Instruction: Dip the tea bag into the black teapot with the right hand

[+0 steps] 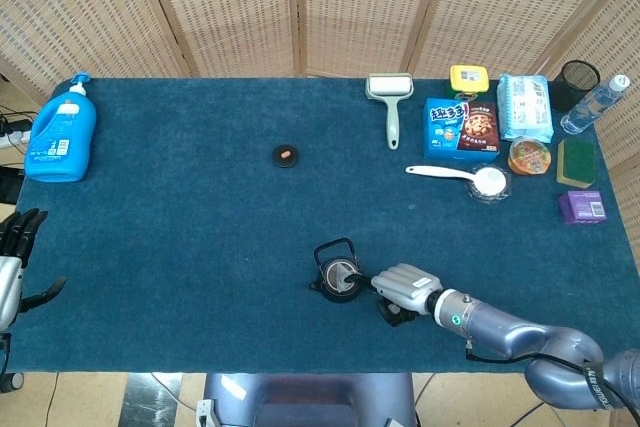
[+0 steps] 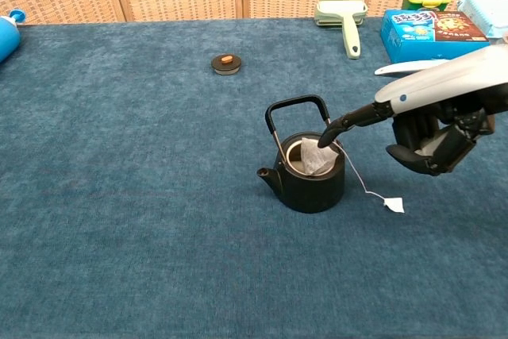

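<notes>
The black teapot [image 2: 308, 171] stands lidless on the blue counter [image 2: 143, 220], its handle upright, and serves as the landmark here. The tea bag [image 2: 317, 156] sits in the teapot's open mouth with its upper corner poking above the rim, so it is in the pot but not sunk; its string runs over the rim on the side away from the spout and ends in a small white tag [image 2: 394, 205] lying on the counter just beside the pot. The right hand [image 2: 432, 136] hovers beside the teapot on that same side, with one finger stretched out so that its tip reaches the top of the tea bag at the rim, while the other fingers are curled in underneath; it appears to hold nothing, neither string nor tag. The step in hand looks like poking the bag down into the pot. The next move probably calls for a gentle downward press with that fingertip, kept clear of the handle so the pot does not tip or slide. The left hand [image 1: 14, 262] hovers far from the teapot at the counter's edge, fingers apart and empty. The small round lid [image 2: 226, 63] lies well behind the teapot.
</notes>
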Controlling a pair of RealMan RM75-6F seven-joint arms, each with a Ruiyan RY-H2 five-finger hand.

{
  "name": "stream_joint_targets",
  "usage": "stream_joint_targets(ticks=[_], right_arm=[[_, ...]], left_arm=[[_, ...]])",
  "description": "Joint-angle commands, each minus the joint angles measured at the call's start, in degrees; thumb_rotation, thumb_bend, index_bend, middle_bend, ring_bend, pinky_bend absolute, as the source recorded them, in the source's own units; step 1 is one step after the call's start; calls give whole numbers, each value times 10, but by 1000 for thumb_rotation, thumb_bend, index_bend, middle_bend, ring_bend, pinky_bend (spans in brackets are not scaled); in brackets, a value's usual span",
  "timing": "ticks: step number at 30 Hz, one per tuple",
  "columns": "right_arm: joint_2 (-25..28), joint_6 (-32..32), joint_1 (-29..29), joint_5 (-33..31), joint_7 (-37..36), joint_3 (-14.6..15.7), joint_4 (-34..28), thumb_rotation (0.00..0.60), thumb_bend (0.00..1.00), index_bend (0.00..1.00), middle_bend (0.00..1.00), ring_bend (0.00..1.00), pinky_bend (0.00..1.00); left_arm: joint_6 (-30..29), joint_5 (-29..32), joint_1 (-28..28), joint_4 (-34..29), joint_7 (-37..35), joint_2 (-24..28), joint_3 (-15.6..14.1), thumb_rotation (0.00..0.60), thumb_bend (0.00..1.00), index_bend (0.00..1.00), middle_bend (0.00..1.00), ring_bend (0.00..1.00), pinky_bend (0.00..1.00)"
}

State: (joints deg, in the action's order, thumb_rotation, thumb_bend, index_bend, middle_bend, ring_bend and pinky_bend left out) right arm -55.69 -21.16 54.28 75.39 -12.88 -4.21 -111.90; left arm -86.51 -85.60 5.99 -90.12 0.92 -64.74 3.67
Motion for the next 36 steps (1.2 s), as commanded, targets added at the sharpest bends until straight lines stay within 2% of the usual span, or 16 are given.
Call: stream_joint_targets(ticks=[1,10,15,21,36], right_arm=[[-11,5,11,-18,14,0,8,600,837,0,1000,1000,1000],[-43,2,42,-84,66,16,35,600,836,0,1000,1000,1000],[-67,-7,67,-140,104,36,56,600,837,0,1000,1000,1000],[-80,-22,95,-198,143,65,53,600,836,0,1000,1000,1000],[-96,-61,132,-265,187,88,38,600,833,0,1000,1000,1000]], left_arm=[[0,1,0,2,-1,0,0,600,242,0,61,0,85],[1,4,-2,11,-11,-2,0,600,241,0,61,0,85],[-1,5,-6,18,-18,-2,-2,600,242,0,61,0,85],[-2,6,-9,22,-23,-2,-3,600,241,0,61,0,85],[-4,6,-11,31,-33,-4,-2,600,241,0,61,0,85]])
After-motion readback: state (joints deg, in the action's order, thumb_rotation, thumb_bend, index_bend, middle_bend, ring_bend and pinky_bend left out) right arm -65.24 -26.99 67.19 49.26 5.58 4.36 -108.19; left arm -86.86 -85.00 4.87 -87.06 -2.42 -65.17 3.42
